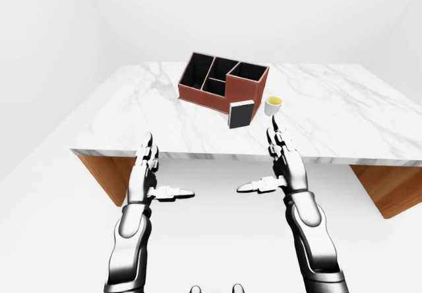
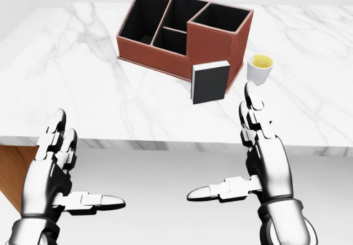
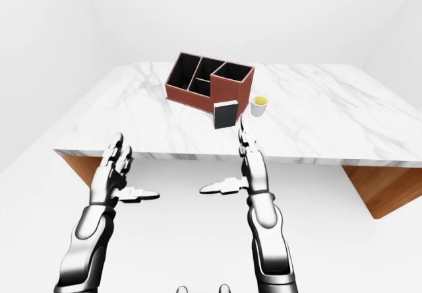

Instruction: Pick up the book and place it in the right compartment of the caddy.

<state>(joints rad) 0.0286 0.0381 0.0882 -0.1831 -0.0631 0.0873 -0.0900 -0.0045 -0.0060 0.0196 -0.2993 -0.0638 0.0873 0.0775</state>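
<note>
A dark book (image 2: 210,83) with white page edges stands upright on the marble table (image 2: 88,85), just in front of the near wall of the red-brown caddy (image 2: 215,47). The caddy has several black-lined compartments; its tall right compartment (image 2: 222,17) is just above the book in the head view. My left hand (image 2: 69,173) is open, below the table edge at lower left. My right hand (image 2: 242,151) is open, fingers up, just below and right of the book, touching nothing.
A small white cup (image 2: 260,68) with yellow contents stands on the table right of the book, just above my right fingertips. The table edge (image 2: 165,144) runs across the head view. Wooden table supports (image 1: 389,187) show below it.
</note>
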